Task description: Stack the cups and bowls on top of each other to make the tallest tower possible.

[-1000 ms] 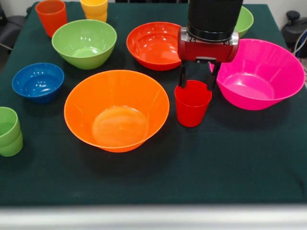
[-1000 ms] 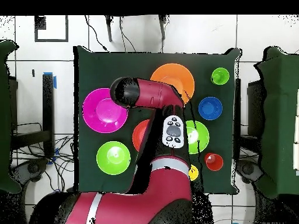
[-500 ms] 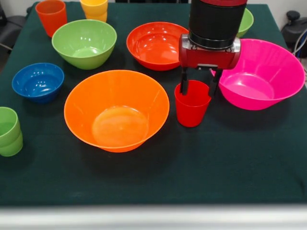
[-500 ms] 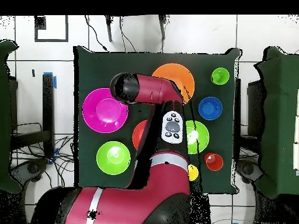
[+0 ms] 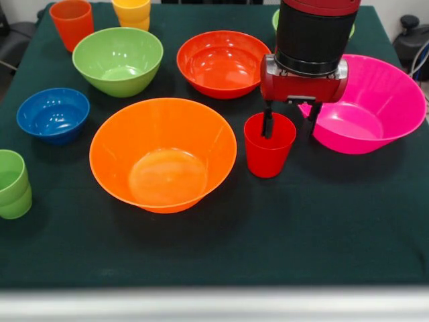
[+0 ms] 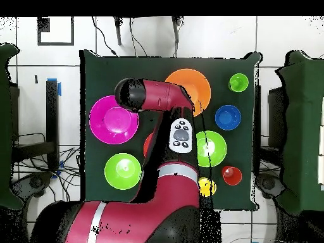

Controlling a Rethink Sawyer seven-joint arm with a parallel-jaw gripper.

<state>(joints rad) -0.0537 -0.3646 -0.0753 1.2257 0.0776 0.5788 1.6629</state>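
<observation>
The red cup (image 5: 269,144) stands upright on the green worktop (image 5: 322,221), near its middle, between the big orange bowl (image 5: 163,153) and the big pink bowl (image 5: 365,102), apart from both. The gripper (image 5: 290,122) hangs right over it with its fingers (image 5: 268,123) spread open: one dips inside the cup's mouth, the other hangs outside the rim on the pink bowl's side, so the cup's wall sits between them, not pinched. The orange bowl sits open side up toward the front edge, nothing in it. Behind the cup is the red-orange bowl (image 5: 220,63), and beside that a light green bowl (image 5: 118,60). A second green bowl (image 5: 276,19) peeks from behind the arm (image 5: 314,30) at the back edge. The small blue bowl (image 5: 53,115) sits near one side edge, with a stack of light green cups (image 5: 13,184) at that same edge, closer to the front. In the back corner on that side stand an orange cup (image 5: 71,23) and a stack of yellow cups (image 5: 132,13). From overhead the arm covers the red cup entirely, and nothing is stacked on the orange bowl (image 6: 197,83).
</observation>
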